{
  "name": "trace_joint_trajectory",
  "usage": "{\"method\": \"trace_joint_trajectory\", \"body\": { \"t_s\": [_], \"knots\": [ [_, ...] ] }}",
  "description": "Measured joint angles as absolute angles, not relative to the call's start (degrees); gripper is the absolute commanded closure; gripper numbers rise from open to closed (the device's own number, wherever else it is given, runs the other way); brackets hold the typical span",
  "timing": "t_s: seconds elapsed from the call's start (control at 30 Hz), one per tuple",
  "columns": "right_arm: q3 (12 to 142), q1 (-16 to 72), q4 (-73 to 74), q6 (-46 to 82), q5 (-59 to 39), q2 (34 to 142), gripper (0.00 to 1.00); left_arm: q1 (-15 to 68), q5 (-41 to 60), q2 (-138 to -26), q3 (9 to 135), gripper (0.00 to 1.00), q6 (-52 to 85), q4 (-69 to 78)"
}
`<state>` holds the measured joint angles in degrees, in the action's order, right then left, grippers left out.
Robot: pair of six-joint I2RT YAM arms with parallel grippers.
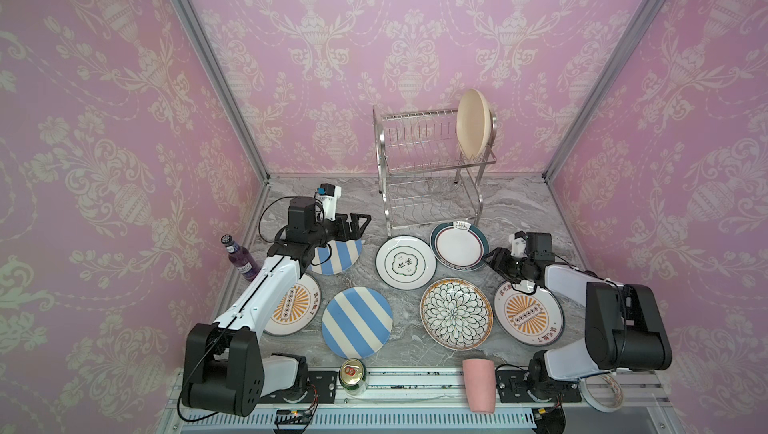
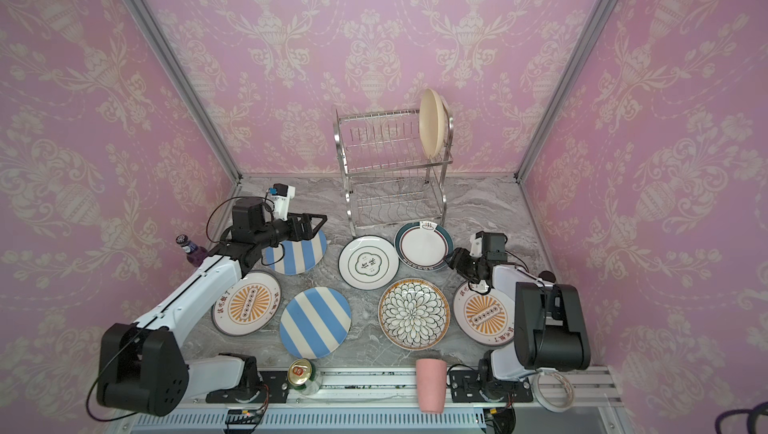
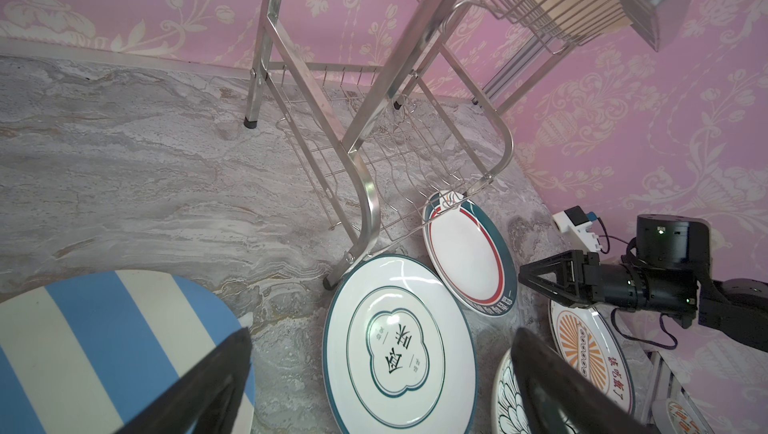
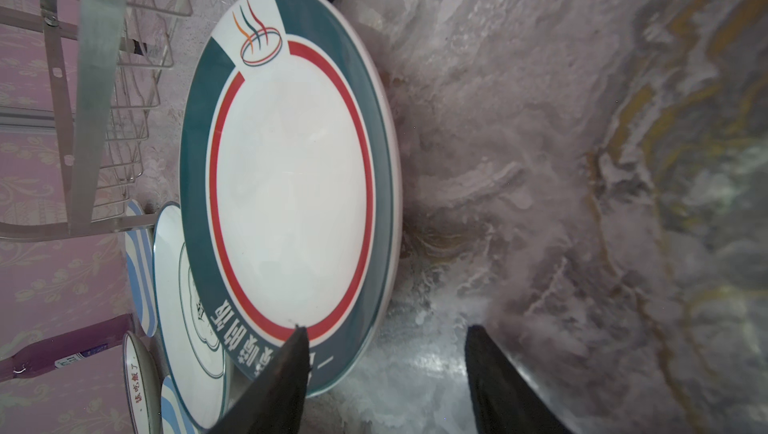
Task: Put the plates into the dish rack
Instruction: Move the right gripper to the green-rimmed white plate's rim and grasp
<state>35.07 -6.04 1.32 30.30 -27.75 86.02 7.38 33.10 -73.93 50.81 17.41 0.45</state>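
**Operator:** How does my right gripper stand?

**Spotter:** Your right gripper [image 4: 385, 328] is spread, with nothing pinched. In the right wrist view one finger [image 4: 286, 369] overlaps the rim of the teal-rimmed plate [image 4: 291, 186], and the other is over bare table [image 4: 540, 141]. I cannot tell whether either finger touches.

**Operator:** And where does that plate lie?

**Spotter:** It lies flat, right of centre in both top views, with its upper edge just at the foot of the dish rack [image 1: 415, 114]. The rack stands at upper centre. One cream plate [image 1: 471, 124] is on edge at the right end of its upper tier, and the other slots are bare.

**Operator:** What about the left side?

**Spotter:** Your left gripper [image 1: 363, 228] is spread too and holds nothing. It is left of centre, above the top edge of a striped plate [image 1: 338, 261]. The rest lie flat — the cloud-outline plate [image 1: 405, 261] is at centre and touches the teal-rimmed one. The petal plate [image 1: 456, 312] is below it. A second striped plate [image 1: 356, 322] is at lower centre. A sunburst plate [image 1: 528, 313] lies under your right arm, and its twin [image 1: 291, 307] lies under your left arm.
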Motion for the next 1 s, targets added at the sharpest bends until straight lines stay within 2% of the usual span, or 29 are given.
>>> {"method": "trace_joint_trajectory", "body": {
  "t_s": [0.37,0.57,0.73,1.0],
  "knots": [
    [35.6,-6.4,9.3,33.1,-29.9,91.0,0.45,7.4,33.0,-73.9,50.8,0.01,16.3,-0.6],
    [35.9,-6.3,12.8,34.8,-30.3,93.3,0.55,7.4,32.6,-73.9,50.8,0.01,15.8,-1.4],
    [36.3,-6.3,14.2,35.5,-30.2,94.5,0.58,7.4,32.2,-73.5,50.8,0.01,15.3,-2.1],
    [36.9,-6.3,14.1,35.4,-28.7,95.5,0.7,7.4,32.2,-72.4,50.7,0.01,14.8,-1.8]
  ]
}}
